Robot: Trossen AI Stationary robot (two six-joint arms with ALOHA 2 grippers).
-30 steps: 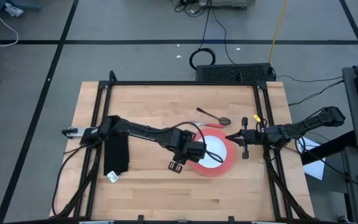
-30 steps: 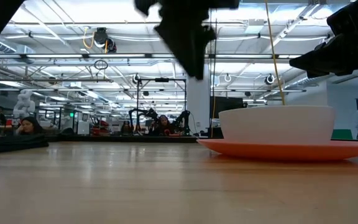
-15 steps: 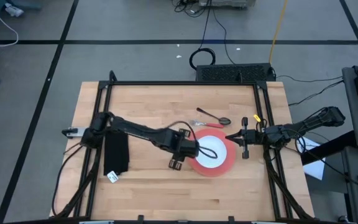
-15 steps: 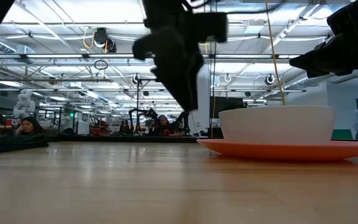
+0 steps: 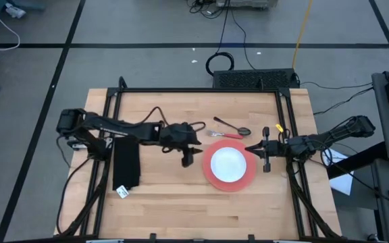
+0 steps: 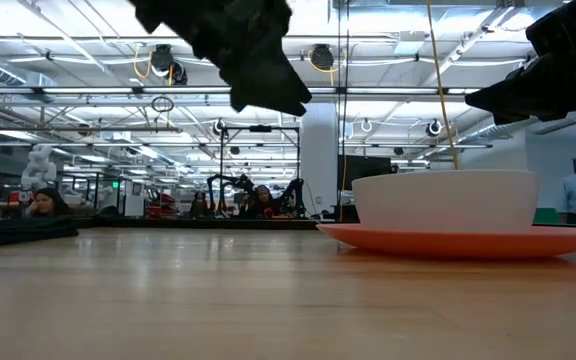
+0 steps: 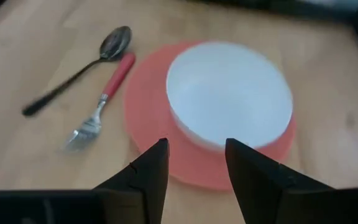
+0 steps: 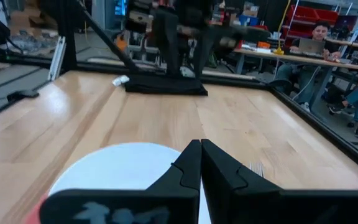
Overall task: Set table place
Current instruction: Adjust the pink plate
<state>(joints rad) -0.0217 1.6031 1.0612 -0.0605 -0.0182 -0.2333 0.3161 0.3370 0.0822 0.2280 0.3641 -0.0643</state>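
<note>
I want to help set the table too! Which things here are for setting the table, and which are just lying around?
For the job:
- white bowl
- orange plate under the bowl
- spoon
- red-handled fork
- table
- left gripper, open beside the plate
- right gripper, shut, at the plate's other side

Just lying about:
- black cloth
- cables on the floor
</note>
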